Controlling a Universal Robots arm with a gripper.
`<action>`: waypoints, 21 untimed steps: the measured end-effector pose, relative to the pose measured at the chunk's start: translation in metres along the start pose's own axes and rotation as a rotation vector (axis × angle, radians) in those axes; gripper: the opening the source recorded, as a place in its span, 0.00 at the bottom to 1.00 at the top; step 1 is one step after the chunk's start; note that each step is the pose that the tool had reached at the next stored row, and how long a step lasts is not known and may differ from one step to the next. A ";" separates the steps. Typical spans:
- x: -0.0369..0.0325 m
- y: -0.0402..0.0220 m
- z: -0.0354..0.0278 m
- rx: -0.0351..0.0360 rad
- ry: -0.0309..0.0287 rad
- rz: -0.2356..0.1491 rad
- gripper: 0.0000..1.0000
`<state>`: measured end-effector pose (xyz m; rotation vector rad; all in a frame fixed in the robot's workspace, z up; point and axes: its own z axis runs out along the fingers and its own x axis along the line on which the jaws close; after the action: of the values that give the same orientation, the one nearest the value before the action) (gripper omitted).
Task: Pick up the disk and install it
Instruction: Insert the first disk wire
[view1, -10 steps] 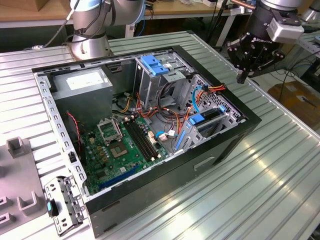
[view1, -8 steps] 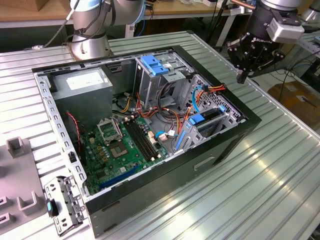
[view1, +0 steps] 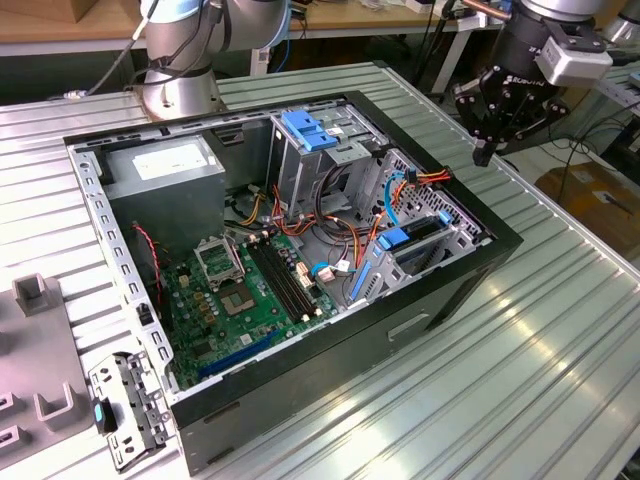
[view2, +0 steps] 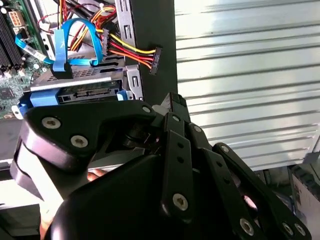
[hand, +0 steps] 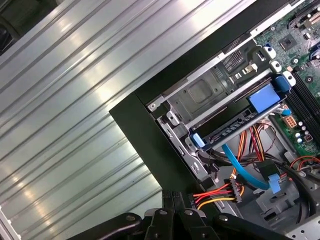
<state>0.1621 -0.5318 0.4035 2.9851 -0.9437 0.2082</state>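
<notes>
Disk (view1: 414, 240) in its blue carrier lies flat in the lower bay of the grey drive cage (view1: 455, 240), at the corner of the open computer case (view1: 300, 390) nearest the arm. In both wrist views its connector edge faces into the case (view2: 82, 93) (hand: 235, 127). By the look of it the disk is rigid and dense for its size, with slick metal faces and insides that would not stand a knock. The plastic rails along its long sides seem the safest place to grip, well away from the connectors. A power plug (view2: 155, 59) on red, yellow and black wires hangs loose just beside the case wall, and a blue data cable (view2: 60, 45) loops above the bay. The gripper (view1: 487, 150) hovers outside the case, over the ribbed metal desk (view1: 520, 400), apart from the disk. In the second wrist view its fingers (view2: 100, 125) appear curled tip to tip, with nothing between them.
</notes>
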 end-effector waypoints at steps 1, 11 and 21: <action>-0.0004 -0.0002 0.0001 0.0005 0.0004 -0.001 0.11; -0.0043 -0.0035 0.0025 0.0157 -0.0053 -0.083 0.11; -0.0221 -0.0093 0.0079 0.0268 -0.0040 -0.146 0.11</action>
<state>0.1505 -0.5119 0.3931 3.0628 -0.7246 0.2150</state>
